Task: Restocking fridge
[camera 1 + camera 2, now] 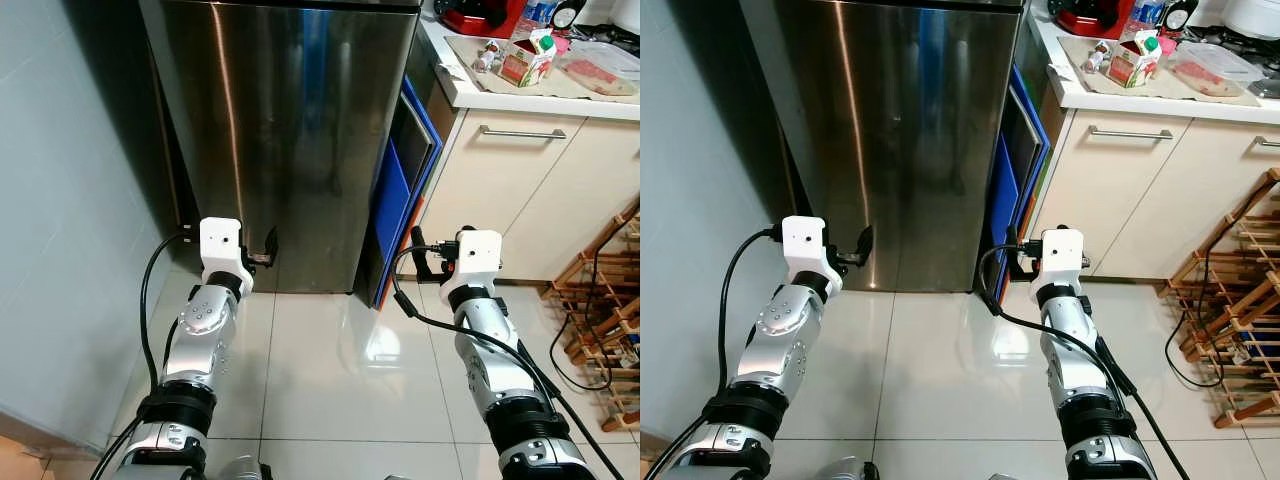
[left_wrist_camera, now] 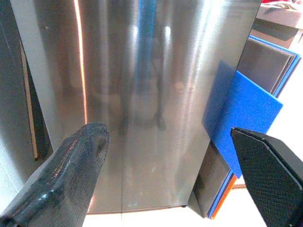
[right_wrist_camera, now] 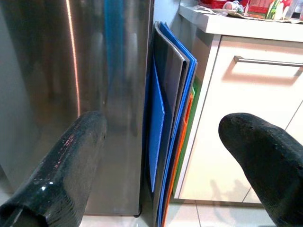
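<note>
Left gripper [image 2: 165, 184] has its two black fingers [image 2: 61, 179] spread wide, nothing between them, aimed at the tall brushed stainless-steel fridge [image 1: 290, 130] and hanging just short of the lower left part of its door, not touching. Right gripper [image 3: 175, 175] also spread wide and empty, pointed at the gap between the fridge and the cream cabinet with a metal bar handle [image 1: 510, 190], near the stack of flat blue, grey and orange panels [image 3: 168, 118] that stands upright on edge, leaning against the fridge's right side

Fridge door is closed, straight ahead on the far side of the glossy white tile floor [image 1: 330, 370], grey wall [image 1: 60, 200] on its left

Far right, on the white countertop [image 1: 470, 90]: a small red-and-white carton with a green cap [image 1: 527, 58], a clear lidded plastic box with something pinkish inside [image 1: 1205, 62], a red appliance [image 1: 480, 15] behind; other small items too tiny to tell

Both silver arms reach forward and low, roughly level, wrists with white camera blocks. Wooden rack [image 1: 605, 300] at right edge, black cable trailing by it
</note>
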You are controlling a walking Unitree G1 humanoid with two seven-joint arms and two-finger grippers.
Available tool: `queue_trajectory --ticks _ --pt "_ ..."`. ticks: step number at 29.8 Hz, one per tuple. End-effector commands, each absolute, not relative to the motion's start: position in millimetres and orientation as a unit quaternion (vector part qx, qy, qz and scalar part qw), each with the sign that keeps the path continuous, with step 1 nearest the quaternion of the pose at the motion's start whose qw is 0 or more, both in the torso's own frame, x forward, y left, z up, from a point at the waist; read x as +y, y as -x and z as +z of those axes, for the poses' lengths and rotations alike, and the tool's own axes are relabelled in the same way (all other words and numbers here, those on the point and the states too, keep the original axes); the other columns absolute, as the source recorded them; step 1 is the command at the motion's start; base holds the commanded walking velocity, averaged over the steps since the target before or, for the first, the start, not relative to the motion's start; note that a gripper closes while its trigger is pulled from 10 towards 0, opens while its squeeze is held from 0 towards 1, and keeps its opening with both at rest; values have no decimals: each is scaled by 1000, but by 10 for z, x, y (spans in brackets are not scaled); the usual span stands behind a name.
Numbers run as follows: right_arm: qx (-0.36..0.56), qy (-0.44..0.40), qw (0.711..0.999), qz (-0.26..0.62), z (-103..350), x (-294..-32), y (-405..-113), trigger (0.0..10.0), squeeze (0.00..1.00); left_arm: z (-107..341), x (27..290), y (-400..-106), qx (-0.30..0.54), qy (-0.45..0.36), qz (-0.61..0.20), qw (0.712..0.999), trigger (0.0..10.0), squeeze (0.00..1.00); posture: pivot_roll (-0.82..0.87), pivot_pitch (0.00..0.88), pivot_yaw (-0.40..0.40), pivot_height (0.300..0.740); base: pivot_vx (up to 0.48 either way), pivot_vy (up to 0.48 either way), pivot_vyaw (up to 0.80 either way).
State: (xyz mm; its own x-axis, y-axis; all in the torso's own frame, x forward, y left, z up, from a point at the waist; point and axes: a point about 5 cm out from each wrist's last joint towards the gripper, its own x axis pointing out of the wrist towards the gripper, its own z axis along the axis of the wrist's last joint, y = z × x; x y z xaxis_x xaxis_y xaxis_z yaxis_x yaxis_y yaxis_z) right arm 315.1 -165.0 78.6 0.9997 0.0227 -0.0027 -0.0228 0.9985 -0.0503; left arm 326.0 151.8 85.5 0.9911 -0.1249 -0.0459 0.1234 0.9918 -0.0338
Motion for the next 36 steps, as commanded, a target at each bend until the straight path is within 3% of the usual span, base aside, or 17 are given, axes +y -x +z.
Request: queue_trajectory --ticks 1,9,10,11,26,36 --pt "5 21 1000 9 791 -1672 -3162 10000 0 876 1482 -3281 20 13 -67 997 10000 0 0 6 -30 740 0 0 0" --pt "5 21 1000 9 791 -1672 -3162 10000 0 876 1482 -3281 20 13 -67 997 10000 0 0 6 -30 740 0 0 0" --pt "9 30 999 11 787 -1667 -3163 10000 0 872 1478 -3278 21 13 -67 997 10000 0 0 0 0 740 0 0 0" --pt "12 29 999 12 785 -1666 -3170 10000 0 850 1454 -3272 25 7 -72 997 10000 0 -3 8 -39 740 0 0 0" --pt "16 26 999 13 784 -1675 -3177 10000 0 815 1392 -3261 32 -8 -82 996 10000 0 -7 10 -39 740 0 0 0" --pt "18 25 999 15 774 -1662 -3177 10000 0 813 1388 -3259 33 -14 -82 996 10000 0 -2 8 -39 740 0 -477 0"
